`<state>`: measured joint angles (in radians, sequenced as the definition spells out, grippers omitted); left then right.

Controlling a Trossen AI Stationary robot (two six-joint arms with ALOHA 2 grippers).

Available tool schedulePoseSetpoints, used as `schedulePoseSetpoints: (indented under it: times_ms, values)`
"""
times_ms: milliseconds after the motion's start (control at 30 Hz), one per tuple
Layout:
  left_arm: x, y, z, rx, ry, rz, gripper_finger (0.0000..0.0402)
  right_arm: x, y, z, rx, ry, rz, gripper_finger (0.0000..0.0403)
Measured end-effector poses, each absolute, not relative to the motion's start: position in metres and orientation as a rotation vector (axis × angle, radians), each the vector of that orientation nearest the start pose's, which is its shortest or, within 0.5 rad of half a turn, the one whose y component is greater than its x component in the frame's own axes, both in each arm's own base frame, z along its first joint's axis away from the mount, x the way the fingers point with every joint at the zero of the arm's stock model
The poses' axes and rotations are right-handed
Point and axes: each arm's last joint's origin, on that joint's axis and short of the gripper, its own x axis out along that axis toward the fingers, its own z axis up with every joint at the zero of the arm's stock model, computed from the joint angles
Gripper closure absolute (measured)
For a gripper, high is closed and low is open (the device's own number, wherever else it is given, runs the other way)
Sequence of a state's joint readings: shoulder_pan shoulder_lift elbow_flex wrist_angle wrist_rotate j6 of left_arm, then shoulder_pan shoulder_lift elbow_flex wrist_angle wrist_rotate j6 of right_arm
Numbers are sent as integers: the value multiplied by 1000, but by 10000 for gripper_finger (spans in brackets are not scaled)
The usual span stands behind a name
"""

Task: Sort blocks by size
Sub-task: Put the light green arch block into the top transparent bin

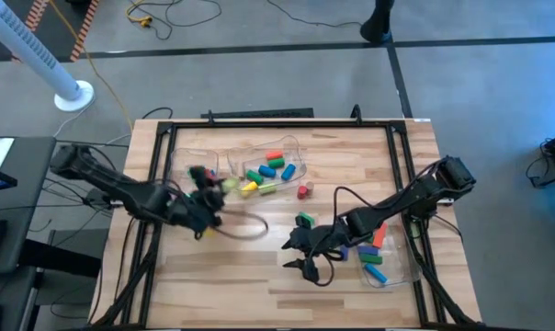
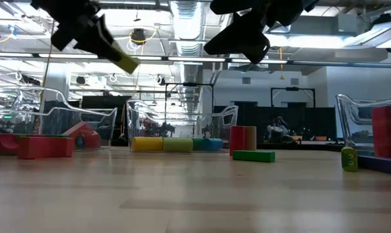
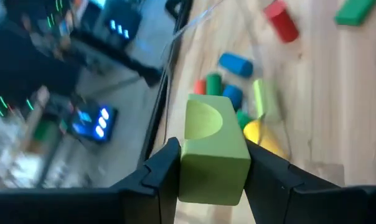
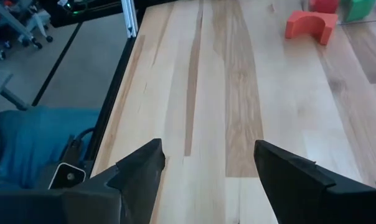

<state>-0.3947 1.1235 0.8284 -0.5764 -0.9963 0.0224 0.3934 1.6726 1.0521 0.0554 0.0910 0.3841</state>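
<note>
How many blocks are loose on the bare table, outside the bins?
3: a red cylinder and another cylinder beside it just right of the middle clear bin, and a green bar just in front of them. The right arm may hide others.

Left gripper hangs raised, jaws clamped on a load; right gripper hangs raised, jaws spread wide.

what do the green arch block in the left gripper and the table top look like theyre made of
Green arch block: likely painted wood, with an even matte coat and softened edges; plastic isn't ruled out. Table top: light wood, smooth finish, with visible grain streaks and plank seams.
</note>
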Motion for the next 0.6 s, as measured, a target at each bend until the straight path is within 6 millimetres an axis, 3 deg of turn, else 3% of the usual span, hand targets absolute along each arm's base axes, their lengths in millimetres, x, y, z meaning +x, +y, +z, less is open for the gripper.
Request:
schedulePoseSetpoints:
  times_ms: [267,600]
  values:
    - [165,-24,274,236,775,604,258,334,140,220,216,602,177,121]
    - [142,-9,264,70,961,724,258,332,143,219,201,612,169,121]
